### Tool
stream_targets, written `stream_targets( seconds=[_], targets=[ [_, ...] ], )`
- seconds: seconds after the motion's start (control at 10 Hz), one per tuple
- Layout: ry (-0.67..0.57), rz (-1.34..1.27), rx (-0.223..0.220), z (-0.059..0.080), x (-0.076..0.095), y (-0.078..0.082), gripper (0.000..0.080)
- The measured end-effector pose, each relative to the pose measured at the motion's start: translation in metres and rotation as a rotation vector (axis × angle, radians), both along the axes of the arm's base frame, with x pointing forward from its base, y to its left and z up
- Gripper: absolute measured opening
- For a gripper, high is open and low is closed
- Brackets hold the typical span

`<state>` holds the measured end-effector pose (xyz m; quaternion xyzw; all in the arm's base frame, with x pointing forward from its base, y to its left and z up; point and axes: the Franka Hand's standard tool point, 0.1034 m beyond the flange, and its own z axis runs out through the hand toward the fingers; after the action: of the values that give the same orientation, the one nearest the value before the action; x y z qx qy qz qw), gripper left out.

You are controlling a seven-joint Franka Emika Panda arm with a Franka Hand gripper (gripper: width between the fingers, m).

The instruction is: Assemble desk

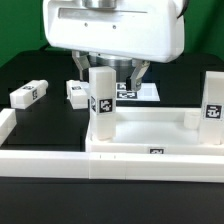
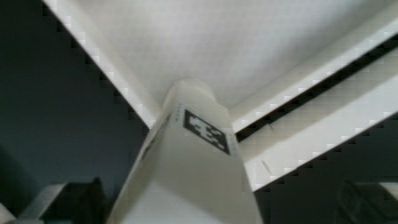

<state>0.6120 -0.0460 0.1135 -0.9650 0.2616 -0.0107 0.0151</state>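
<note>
Desk assembly looks about half done. The gripper [image 1: 109,72] hangs with its jaws wide apart on either side of the top of an upright leg [image 1: 102,100], not clamping it and holding nothing. That leg stands in a corner of the desk top [image 1: 150,128], which lies on the bench [image 1: 20,65] beside the border rail [image 1: 45,165]. A second leg [image 1: 212,108] stands at the corner on the exterior view's right, though I cannot tell if either is fully seated, and a third leg [image 1: 78,92] and fourth leg [image 1: 28,93] lie loose on the bench, not yet fitted.
</note>
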Motion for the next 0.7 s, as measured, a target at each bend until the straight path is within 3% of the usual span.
stream_targets(
  seconds=[0.7],
  targets=[
    [-0.031, 0.605, -0.047, -0.005, -0.0025, -0.0071, 0.0649]
  ],
)
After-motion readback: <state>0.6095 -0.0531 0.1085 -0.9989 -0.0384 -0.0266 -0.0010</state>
